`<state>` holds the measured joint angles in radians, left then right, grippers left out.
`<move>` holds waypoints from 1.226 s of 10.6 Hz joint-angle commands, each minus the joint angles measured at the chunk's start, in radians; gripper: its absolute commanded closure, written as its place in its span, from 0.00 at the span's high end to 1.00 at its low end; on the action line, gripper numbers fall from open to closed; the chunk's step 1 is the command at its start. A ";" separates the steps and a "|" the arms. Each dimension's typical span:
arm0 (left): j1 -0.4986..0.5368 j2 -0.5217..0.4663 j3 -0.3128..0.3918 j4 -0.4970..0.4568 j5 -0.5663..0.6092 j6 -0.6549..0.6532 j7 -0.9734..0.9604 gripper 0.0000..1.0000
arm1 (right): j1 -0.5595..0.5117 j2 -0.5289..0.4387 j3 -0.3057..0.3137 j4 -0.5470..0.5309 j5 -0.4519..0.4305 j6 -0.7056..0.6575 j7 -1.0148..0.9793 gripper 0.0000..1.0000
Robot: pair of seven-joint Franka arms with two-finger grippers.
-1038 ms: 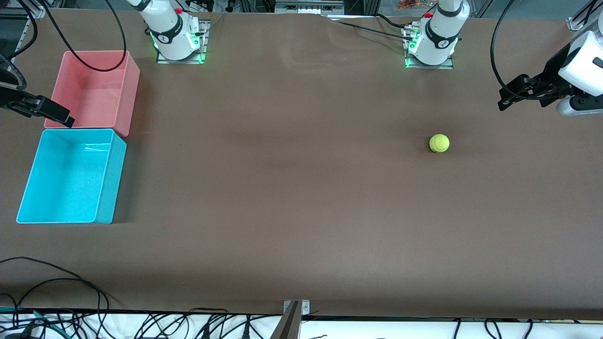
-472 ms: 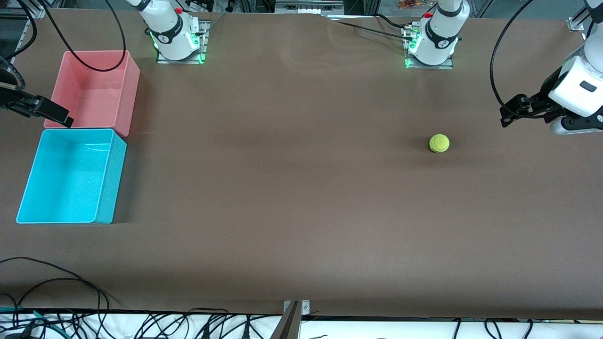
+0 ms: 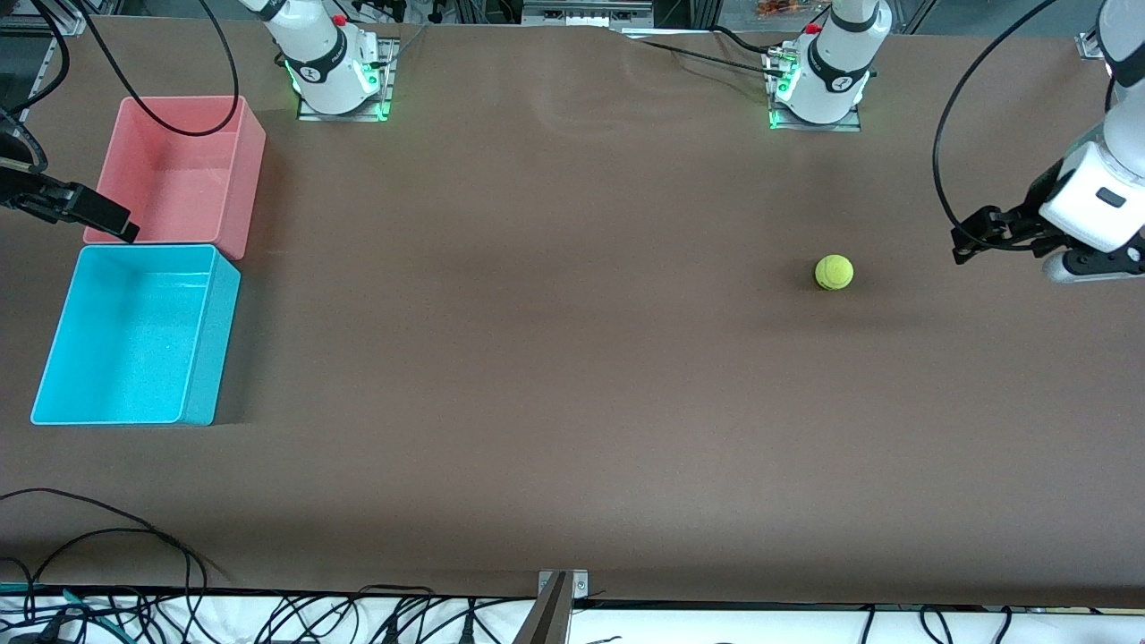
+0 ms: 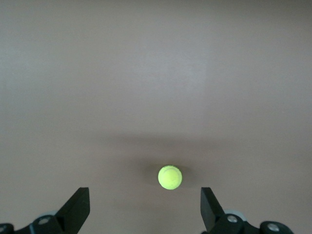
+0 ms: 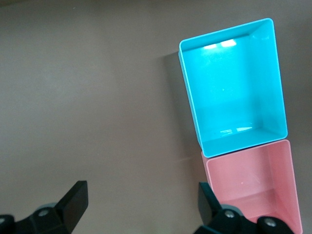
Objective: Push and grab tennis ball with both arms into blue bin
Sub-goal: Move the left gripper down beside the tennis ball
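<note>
The tennis ball (image 3: 834, 272) lies on the brown table, toward the left arm's end. It also shows in the left wrist view (image 4: 170, 177), just ahead of the open fingers. My left gripper (image 3: 964, 240) is open and empty over bare table beside the ball, apart from it, and points at it; it shows again in its own wrist view (image 4: 144, 210). The blue bin (image 3: 134, 333) stands empty at the right arm's end. My right gripper (image 3: 114, 224) is open and empty over the table beside where the two bins meet, also seen in its wrist view (image 5: 142, 202).
A pink bin (image 3: 179, 170) of the same shape stands against the blue bin, farther from the front camera. Both bins show in the right wrist view: the blue bin (image 5: 234, 87) and the pink bin (image 5: 253, 185). Cables lie along the table's front edge (image 3: 107, 537).
My left gripper has come down and moved closer to the ball's level. The ball, the bins and the right gripper have not moved.
</note>
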<state>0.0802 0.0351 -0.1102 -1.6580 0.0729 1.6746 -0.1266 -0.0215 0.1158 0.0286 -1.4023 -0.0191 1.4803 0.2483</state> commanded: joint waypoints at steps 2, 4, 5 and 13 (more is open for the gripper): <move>0.013 0.005 0.001 -0.031 0.013 0.007 0.050 1.00 | -0.006 -0.004 0.002 -0.009 -0.007 0.011 -0.003 1.00; 0.015 0.011 0.001 -0.072 0.016 0.029 0.061 1.00 | -0.008 0.002 -0.001 -0.009 0.024 0.011 -0.004 1.00; 0.016 0.012 0.003 -0.095 0.021 0.074 0.061 1.00 | -0.008 0.002 -0.001 -0.009 0.025 0.011 -0.004 1.00; 0.030 0.078 0.024 -0.278 0.022 0.365 0.062 1.00 | -0.008 0.004 -0.001 -0.009 0.027 0.011 -0.003 1.00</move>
<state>0.1056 0.1116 -0.0875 -1.8708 0.0730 1.9507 -0.0839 -0.0224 0.1265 0.0267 -1.4024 -0.0104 1.4827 0.2483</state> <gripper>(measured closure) 0.000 0.000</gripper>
